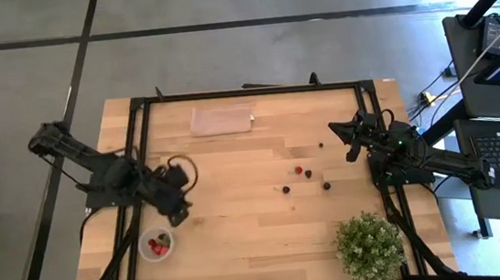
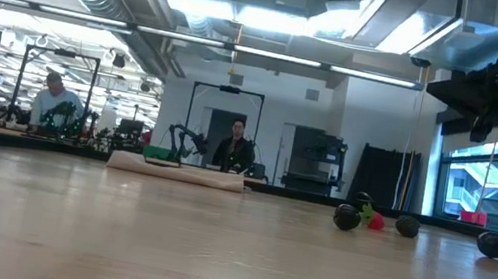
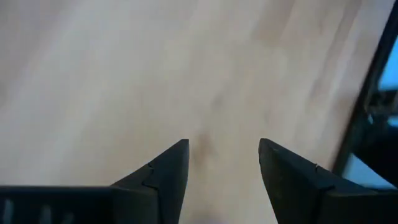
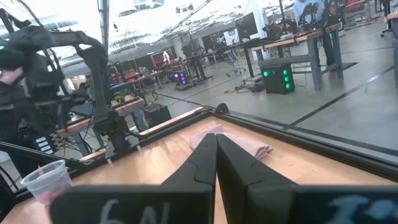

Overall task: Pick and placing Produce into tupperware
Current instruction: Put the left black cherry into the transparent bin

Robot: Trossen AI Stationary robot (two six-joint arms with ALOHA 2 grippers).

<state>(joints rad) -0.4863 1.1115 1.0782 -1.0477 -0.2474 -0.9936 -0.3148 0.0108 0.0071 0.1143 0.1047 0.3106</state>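
The clear round tub (image 1: pixel 156 245) stands near the table's near left corner, with red strawberries and a dark berry inside; the right wrist view also catches the tub (image 4: pixel 46 180). A red strawberry (image 1: pixel 298 169) and four dark berries (image 1: pixel 308 173) (image 1: pixel 285 190) (image 1: pixel 326 186) lie loose on the wood right of centre, and show in the low view as dark berries (image 2: pixel 346 218) around the strawberry (image 2: pixel 376 222). My left gripper (image 1: pixel 182 216) (image 3: pixel 224 146) is open over bare wood, just beyond the tub. My right gripper (image 1: pixel 333 128) (image 4: pixel 216 135) is shut and empty, raised above the table beyond the loose fruit.
A flat pinkish cloth (image 1: pixel 221 120) lies near the far edge. A bushy potted plant (image 1: pixel 369 248) stands at the near right corner. A black frame (image 1: pixel 245 93) runs around the table's edges. People and benches fill the room behind the table (image 2: pixel 232 147).
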